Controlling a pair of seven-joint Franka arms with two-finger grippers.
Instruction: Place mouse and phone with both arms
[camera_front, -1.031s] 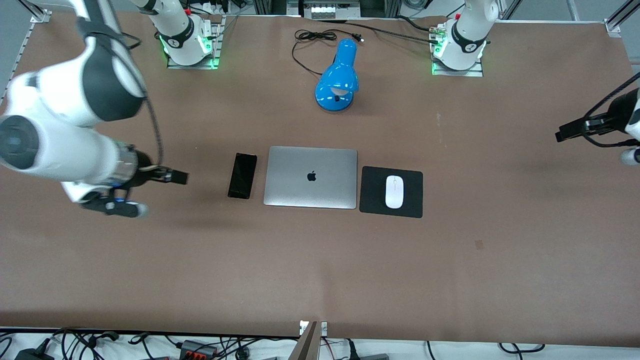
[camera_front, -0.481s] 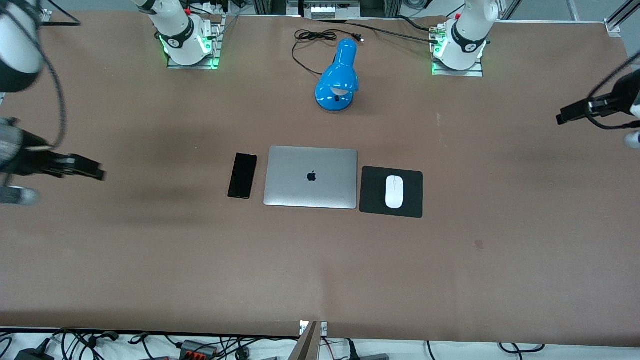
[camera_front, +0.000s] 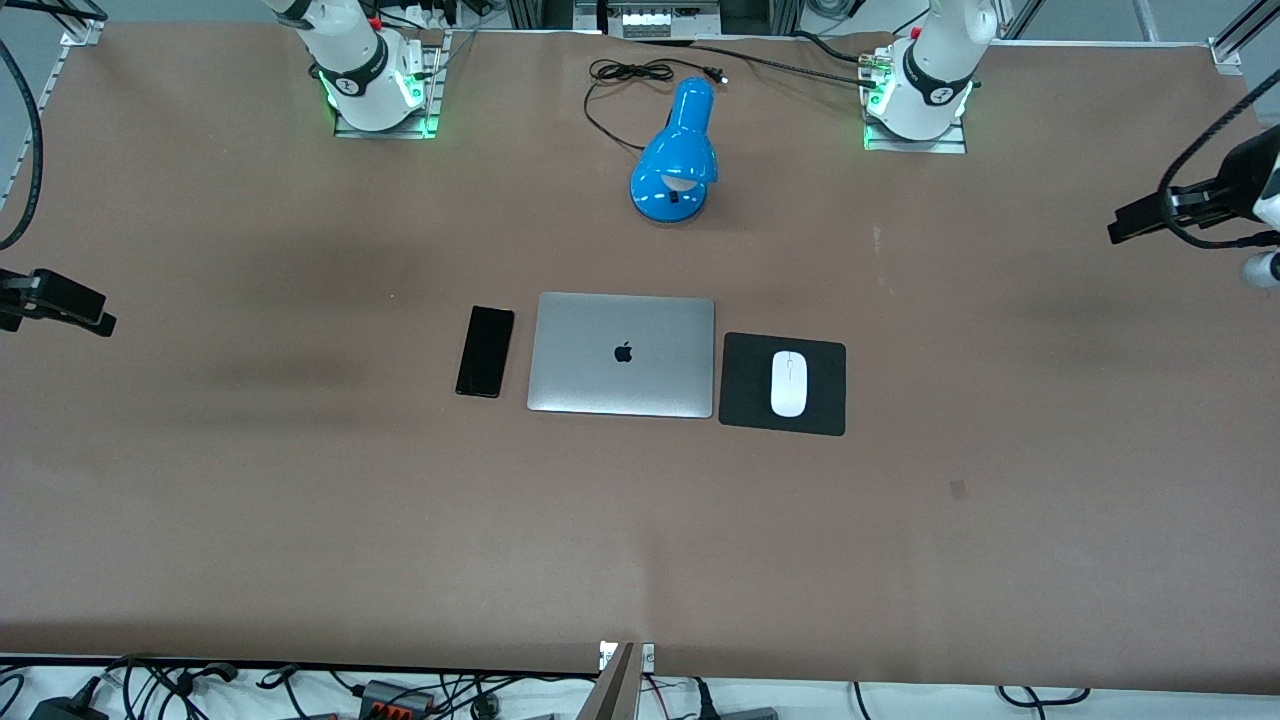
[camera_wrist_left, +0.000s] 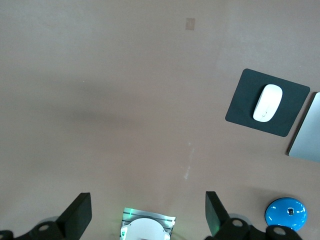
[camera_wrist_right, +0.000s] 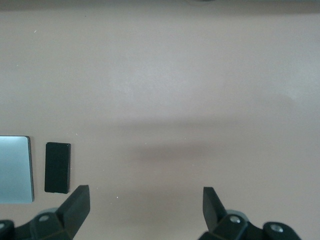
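The white mouse (camera_front: 788, 383) lies on a black mouse pad (camera_front: 745, 400) beside a closed silver laptop (camera_front: 622, 354), toward the left arm's end. The black phone (camera_front: 485, 351) lies flat beside the laptop, toward the right arm's end. My left gripper (camera_front: 1135, 222) is up over the left arm's end of the table, open and empty; its wrist view (camera_wrist_left: 146, 201) shows the mouse (camera_wrist_left: 267, 102) far off. My right gripper (camera_front: 85, 312) is up over the right arm's end of the table, open and empty; its wrist view (camera_wrist_right: 145, 194) shows the phone (camera_wrist_right: 57, 167) far off.
A blue desk lamp (camera_front: 677, 155) with a black cord lies between the two arm bases, farther from the front camera than the laptop. It also shows in the left wrist view (camera_wrist_left: 285, 212). The laptop's edge shows in the right wrist view (camera_wrist_right: 15, 170).
My right arm has drawn back from near the phone toward its own end of the table, and only the gripper tip still shows. My left gripper has hardly moved.
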